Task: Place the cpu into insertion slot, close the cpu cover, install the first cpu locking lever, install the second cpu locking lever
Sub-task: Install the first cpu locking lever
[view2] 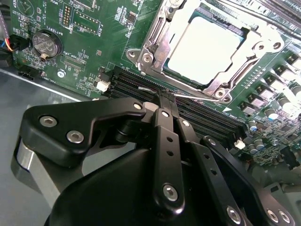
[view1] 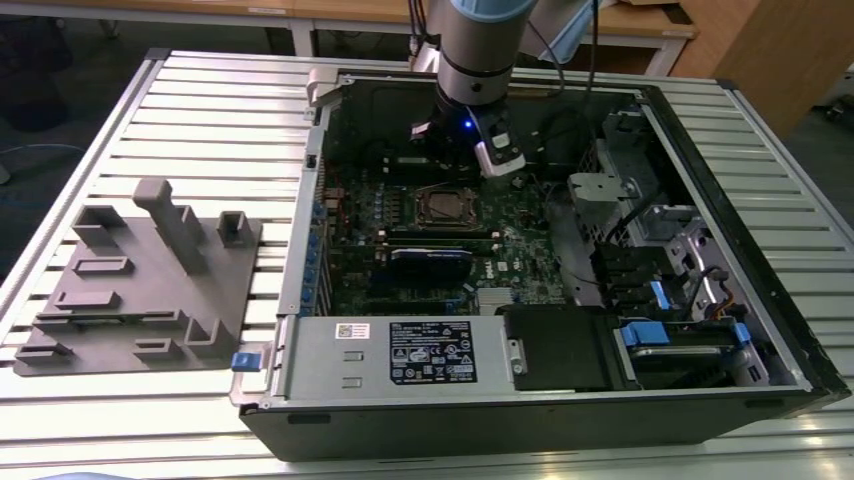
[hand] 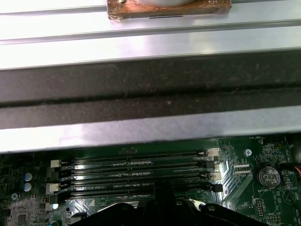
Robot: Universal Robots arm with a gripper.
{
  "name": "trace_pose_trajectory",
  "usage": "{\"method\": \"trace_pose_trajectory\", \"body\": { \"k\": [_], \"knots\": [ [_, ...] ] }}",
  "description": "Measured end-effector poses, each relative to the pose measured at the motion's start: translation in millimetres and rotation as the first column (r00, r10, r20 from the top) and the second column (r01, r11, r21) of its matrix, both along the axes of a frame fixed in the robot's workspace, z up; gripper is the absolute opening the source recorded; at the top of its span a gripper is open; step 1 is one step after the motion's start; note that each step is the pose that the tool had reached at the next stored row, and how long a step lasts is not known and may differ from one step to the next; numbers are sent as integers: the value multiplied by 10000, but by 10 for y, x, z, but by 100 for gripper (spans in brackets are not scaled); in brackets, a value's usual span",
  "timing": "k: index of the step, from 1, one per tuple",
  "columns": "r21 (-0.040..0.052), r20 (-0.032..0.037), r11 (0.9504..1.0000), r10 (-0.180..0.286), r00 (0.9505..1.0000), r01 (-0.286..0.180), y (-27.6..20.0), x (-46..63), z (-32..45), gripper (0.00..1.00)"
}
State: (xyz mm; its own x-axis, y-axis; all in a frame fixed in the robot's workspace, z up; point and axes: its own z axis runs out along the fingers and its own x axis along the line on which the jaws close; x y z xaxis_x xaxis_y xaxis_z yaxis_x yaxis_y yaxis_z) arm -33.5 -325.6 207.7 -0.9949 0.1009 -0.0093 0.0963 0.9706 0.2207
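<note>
Cpu sits in its slot, cover apparently down (a lever looks unlatched); gripper fingers pinched narrow beside it.

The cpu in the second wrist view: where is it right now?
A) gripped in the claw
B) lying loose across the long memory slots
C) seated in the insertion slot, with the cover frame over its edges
C: the cpu's silver top shows through the cut-out of the cpu cover, inside the insertion slot's metal rim, and the claw carries no chip.
</note>
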Motion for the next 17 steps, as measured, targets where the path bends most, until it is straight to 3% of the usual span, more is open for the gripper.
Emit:
{"method": "trace_pose_trajectory", "body": {
  "k": [9,17],
  "knots": [
    [-1,0,9999,-149,9999,149,0,0,0,11],
    [-2,-1,9972,-741,9972,741,6,0,-3,11]
  ]
}}
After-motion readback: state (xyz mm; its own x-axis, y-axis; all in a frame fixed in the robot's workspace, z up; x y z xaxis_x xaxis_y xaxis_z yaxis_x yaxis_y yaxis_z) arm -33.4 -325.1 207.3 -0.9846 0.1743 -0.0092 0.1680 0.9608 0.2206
